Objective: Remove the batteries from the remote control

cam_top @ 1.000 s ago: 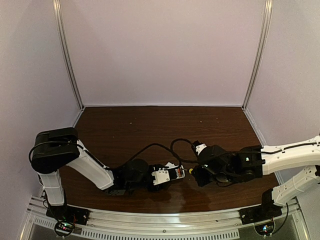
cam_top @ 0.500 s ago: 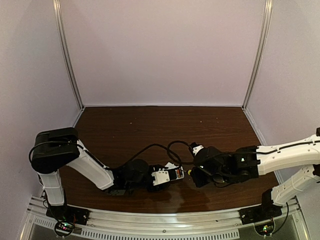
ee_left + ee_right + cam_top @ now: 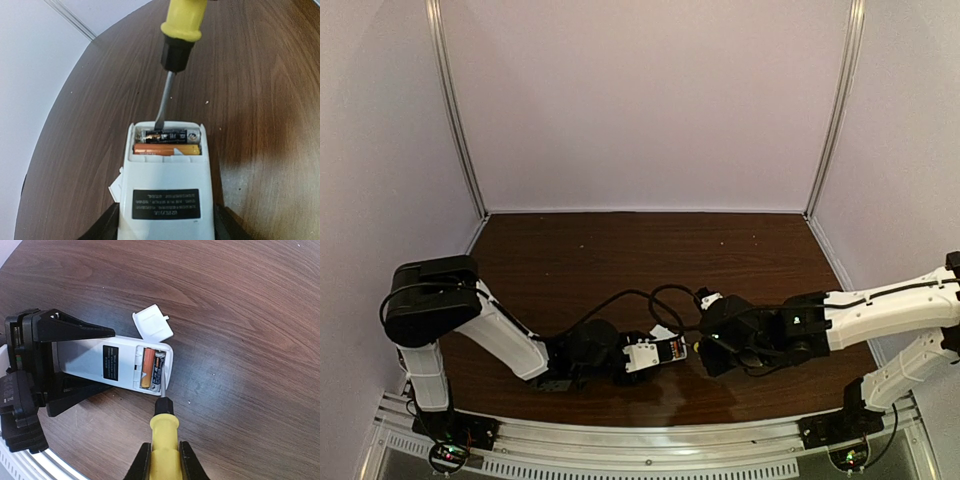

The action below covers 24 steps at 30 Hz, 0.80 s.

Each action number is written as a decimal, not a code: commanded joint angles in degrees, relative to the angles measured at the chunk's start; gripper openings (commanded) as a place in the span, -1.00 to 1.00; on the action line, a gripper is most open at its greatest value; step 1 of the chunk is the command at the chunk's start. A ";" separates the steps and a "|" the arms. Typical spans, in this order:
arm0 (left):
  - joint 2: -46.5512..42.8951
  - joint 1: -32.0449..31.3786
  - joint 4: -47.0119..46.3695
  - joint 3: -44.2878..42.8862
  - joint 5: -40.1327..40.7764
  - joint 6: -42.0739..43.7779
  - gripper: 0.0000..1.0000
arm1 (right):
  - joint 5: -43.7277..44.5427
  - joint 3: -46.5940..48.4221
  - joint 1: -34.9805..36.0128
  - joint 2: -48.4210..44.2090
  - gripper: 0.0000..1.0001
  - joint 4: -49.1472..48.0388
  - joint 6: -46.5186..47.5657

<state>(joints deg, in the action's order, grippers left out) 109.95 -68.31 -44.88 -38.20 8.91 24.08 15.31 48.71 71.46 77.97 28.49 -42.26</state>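
Near the middle of the desk's (image 3: 620, 250) near edge, the left gripper (image 3: 166, 226) clamps the remote control (image 3: 165, 176) by its long sides, back face up, with the compartment uncovered. Both batteries (image 3: 169, 149) lie inside, side by side. The right gripper (image 3: 163, 460) is closed on the yellow-handled screwdriver (image 3: 162, 432), whose blade tip touches the dark battery (image 3: 172, 135). The white cover (image 3: 152, 323) lies just beside the remote control.

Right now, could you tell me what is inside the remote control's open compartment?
A dark battery and an orange battery lie side by side in the remote control. The screwdriver tip reaches in at the dark battery's outer long side. The floor beneath them is hidden.
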 commanded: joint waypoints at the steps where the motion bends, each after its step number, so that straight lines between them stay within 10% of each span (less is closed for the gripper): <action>1: 0.26 -0.15 -2.93 -1.79 0.80 -0.78 -1.00 | 1.21 1.45 0.43 1.03 -1.00 3.58 -2.16; 24: 0.44 -0.15 -2.34 -2.01 1.76 -0.52 -1.00 | 5.85 3.76 2.50 2.99 -1.00 6.21 -3.49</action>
<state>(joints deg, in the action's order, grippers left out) 110.17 -68.36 -44.95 -39.05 10.52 24.08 16.53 51.44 73.65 80.44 33.61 -45.25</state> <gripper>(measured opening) 0.560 0.176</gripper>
